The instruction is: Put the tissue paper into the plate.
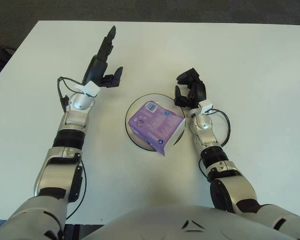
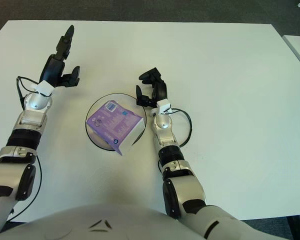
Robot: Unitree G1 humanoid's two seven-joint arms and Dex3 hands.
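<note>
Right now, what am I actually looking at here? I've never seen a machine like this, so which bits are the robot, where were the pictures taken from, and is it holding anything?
You are looking down through the robot's own two eyes: a pair of cameras on its head, set slightly apart, so both pictures show the same scene. The silver and black limbs reaching up from the bottom are its arms, each ending in a three-fingered hand. They stretch over a white table. In the middle sits a round white plate, and a purple pack of tissue paper lies in it, one corner sticking out over the near rim. The left hand is up and to the left of the plate, fingers spread, holding nothing. The right hand shows just right of the plate's far edge, fingers loosely open, also holding nothing.
</note>
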